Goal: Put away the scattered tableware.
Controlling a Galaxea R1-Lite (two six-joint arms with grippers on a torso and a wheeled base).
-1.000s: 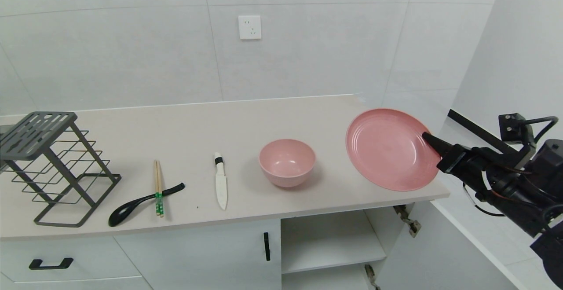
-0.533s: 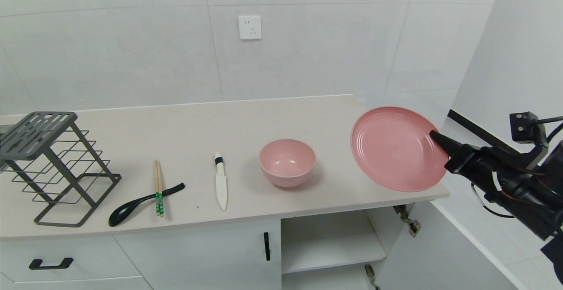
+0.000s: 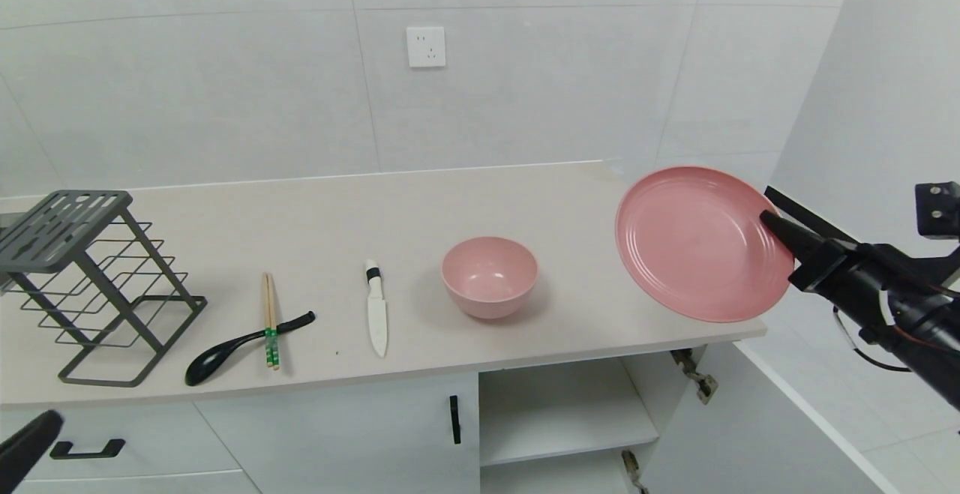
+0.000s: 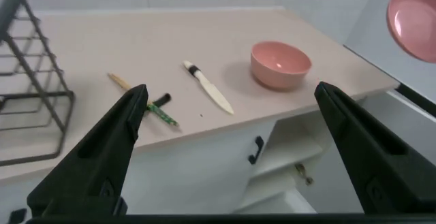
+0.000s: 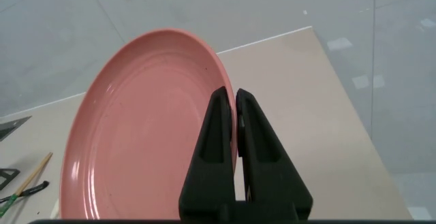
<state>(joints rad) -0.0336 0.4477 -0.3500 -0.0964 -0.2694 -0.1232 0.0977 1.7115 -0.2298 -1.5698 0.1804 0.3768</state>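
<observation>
So, plate (image 3: 697,243) (image 5: 143,135) (image 4: 412,16): pink, round, tilted w/ its face toward the bowl side, held in the air at the right end of the counter (image 3: 337,209); left wrist view shows it well above counter level.
R grip: right gripper (image 3: 769,220) (image 5: 236,98) pinches the plate's right rim, jaws closed down to rim thickness, one finger on each face.
Bowl: bowl (image 3: 489,276) (image 4: 280,62) pink, upright, on counter left of the plate, apart from it.
Knife: knife (image 3: 376,314) (image 4: 208,88) white blade, black band on handle, flat on counter left of bowl, tip toward the front edge.
Chopsticks: chopsticks (image 3: 270,321) (image 4: 163,113) a pair side by side, lying across the spoon's handle.
Spoon: spoon (image 3: 240,344) black, flat, scoop end toward the rack.
Rack: rack (image 3: 90,276) (image 4: 27,67) dark wire, far left of counter, nothing in it.
L grip: left gripper (image 4: 228,94) raised well above counter level, in front of the counter's left part, jaws spread wide, nothing between them.
Below: cupboard (image 3: 562,411) under the plate end, door open, shelf bare.
Wall: socket (image 3: 426,46) on the tiles above the counter.
</observation>
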